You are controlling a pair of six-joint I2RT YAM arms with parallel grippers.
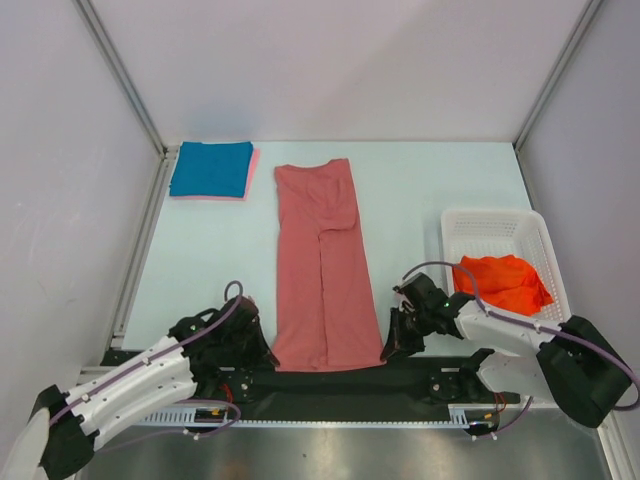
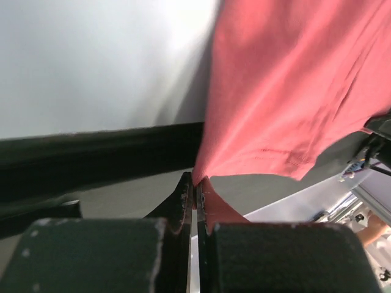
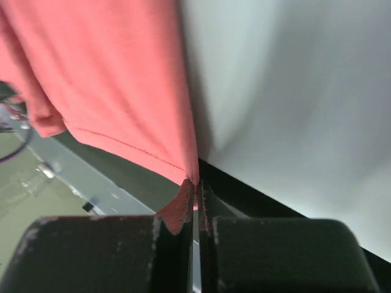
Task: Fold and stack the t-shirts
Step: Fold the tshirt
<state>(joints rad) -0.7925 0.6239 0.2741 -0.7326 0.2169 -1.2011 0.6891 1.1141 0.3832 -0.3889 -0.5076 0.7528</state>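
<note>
A dusty salmon-red t-shirt (image 1: 322,265) lies as a long narrow strip down the middle of the table, sleeves folded in. My left gripper (image 1: 262,352) is shut on its near left hem corner; the left wrist view shows the cloth (image 2: 287,85) pinched between the jaws of that gripper (image 2: 195,186). My right gripper (image 1: 392,348) is shut on the near right hem corner, the hem (image 3: 122,97) caught in its jaws (image 3: 197,186). A folded teal-blue t-shirt (image 1: 211,168) rests on a light pink one (image 1: 252,170) at the back left. An orange-red t-shirt (image 1: 503,281) lies crumpled in the basket.
A white plastic lattice basket (image 1: 485,225) stands at the right of the table. A black bar (image 1: 330,383) runs along the near edge between the arm bases. Metal frame posts rise at the back corners.
</note>
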